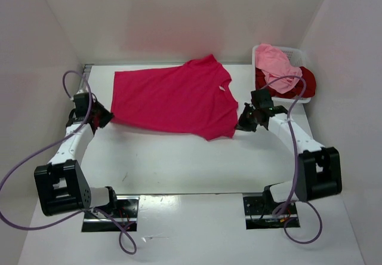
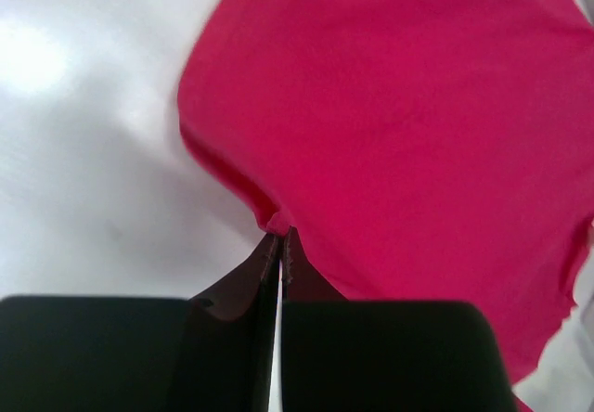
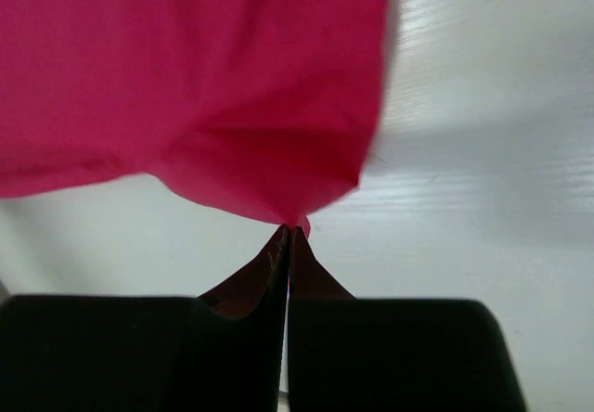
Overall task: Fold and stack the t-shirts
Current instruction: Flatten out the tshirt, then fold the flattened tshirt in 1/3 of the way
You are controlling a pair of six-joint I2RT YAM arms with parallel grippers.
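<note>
Both pinch shut, we note, on the crimson-pink t-shirt [image 1: 173, 98]: left gripper [image 2: 279, 241] at near hem corner, right gripper [image 3: 290, 234] at near sleeve; long axis left-right, collar pointing right.

We find the spread t-shirt [image 1: 173, 98] mid-way across the surface [image 1: 179, 163], two t-shirts [image 1: 280, 68] in the basket [image 1: 298, 52] at its far right
</note>
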